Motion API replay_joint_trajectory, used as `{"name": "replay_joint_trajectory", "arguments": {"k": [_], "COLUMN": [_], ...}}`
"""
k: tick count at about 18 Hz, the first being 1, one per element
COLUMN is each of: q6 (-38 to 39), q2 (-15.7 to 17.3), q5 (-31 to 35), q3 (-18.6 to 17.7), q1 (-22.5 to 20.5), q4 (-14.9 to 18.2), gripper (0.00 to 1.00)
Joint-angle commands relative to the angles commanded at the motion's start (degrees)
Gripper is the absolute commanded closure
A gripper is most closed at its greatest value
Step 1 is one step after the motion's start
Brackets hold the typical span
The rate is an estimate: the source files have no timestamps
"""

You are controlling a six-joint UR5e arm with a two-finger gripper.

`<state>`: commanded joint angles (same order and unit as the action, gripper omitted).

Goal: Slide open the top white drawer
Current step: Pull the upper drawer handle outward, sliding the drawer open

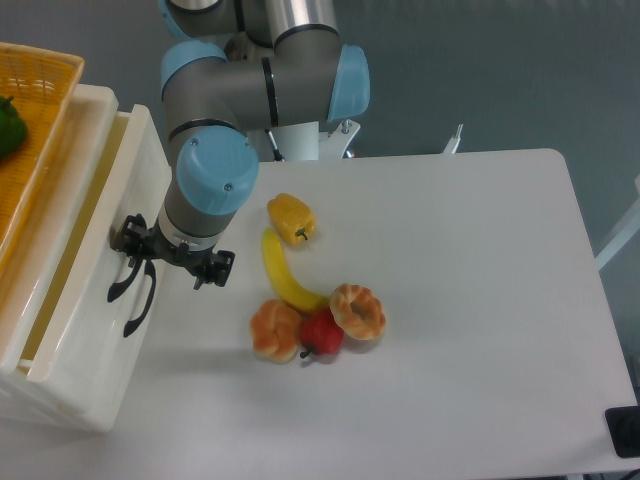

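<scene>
Cabinet stands at the left edge of the counter, glossy cream-white, w/ an orange woven basket on its top holding sth green

The top white drawer is the upper of the two fronts, already pulled out a bit — a yellowish gap shows betw its front panel and the cabinet top. Looks like a deep rigid box, prob hard plastic or lacquered board: stiff, won't flex, should run straight on its guides w/ modest pull. Surface is slick and flat, so no purchase on the panel itself. Only sensible hold is its curved black handle, a thin bow standing off the front; the lower handle sits just beside it and looks identical, easy to mix up

UR5e arm reaches down from the back, wrist over the drawer front. End effector is at the upper handle, one finger right by the handle top, the other out over the counter. Jaws look apart, but whether one finger is hooked behind the bow or just beside it, can't tell from this angle

Smaller stuff, well clear on the counter: banana, yellow pepper, two buns, red fruit
</scene>
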<state>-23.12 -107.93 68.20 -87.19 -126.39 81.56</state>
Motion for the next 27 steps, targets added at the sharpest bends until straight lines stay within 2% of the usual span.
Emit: {"name": "replay_joint_trajectory", "arguments": {"k": [27], "q6": [-0.7], "q2": [0.4], "q5": [2.3], "q3": [0.7], "q1": [-5.4], "q4": [0.1], "gripper": [0.00]}}
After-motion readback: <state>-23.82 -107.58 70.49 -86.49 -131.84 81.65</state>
